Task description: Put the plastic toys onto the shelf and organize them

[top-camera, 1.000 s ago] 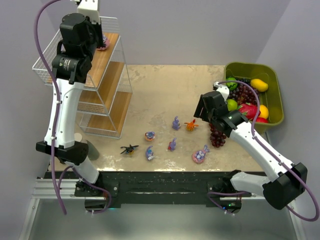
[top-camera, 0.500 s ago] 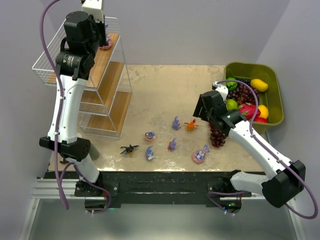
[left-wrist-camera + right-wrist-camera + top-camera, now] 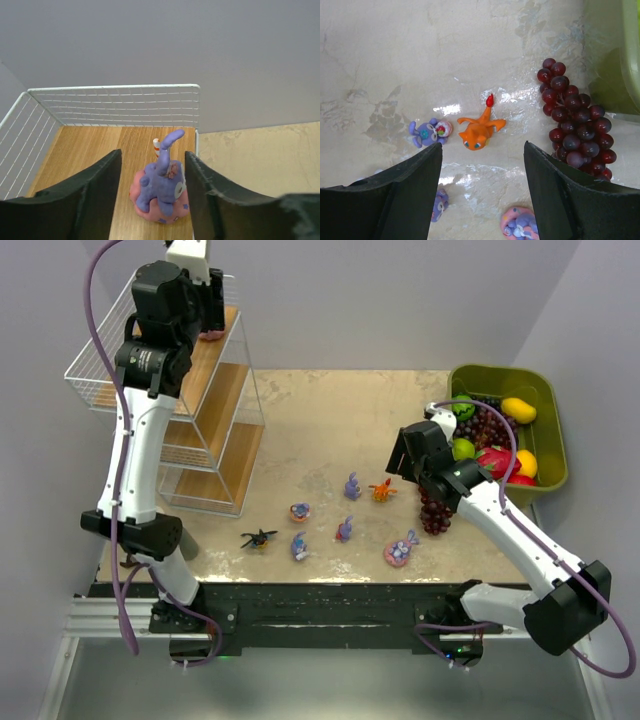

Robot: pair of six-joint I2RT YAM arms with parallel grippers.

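A purple bunny on a pink base [image 3: 162,192] stands upright on the top board of the shelf [image 3: 215,430], near its right edge. My left gripper [image 3: 152,154] is open around this toy, with a fingertip on either side and a gap at each. Several plastic toys lie on the table: an orange one [image 3: 479,131], a purple one with a pink part [image 3: 429,132], a black insect [image 3: 259,538] and a bunny on a pink base [image 3: 401,551]. My right gripper [image 3: 482,146] hangs open above the orange toy and holds nothing.
A dark grape bunch [image 3: 577,135] lies on the table just right of my right gripper. The olive-green bin [image 3: 500,368] at the far right holds colourful fruits. White wire mesh [image 3: 115,105] fences the back and left of the shelf's top board.
My left gripper has opened and let go of the bunny on the pink base, which now stands on the top board. The right arm has not moved.
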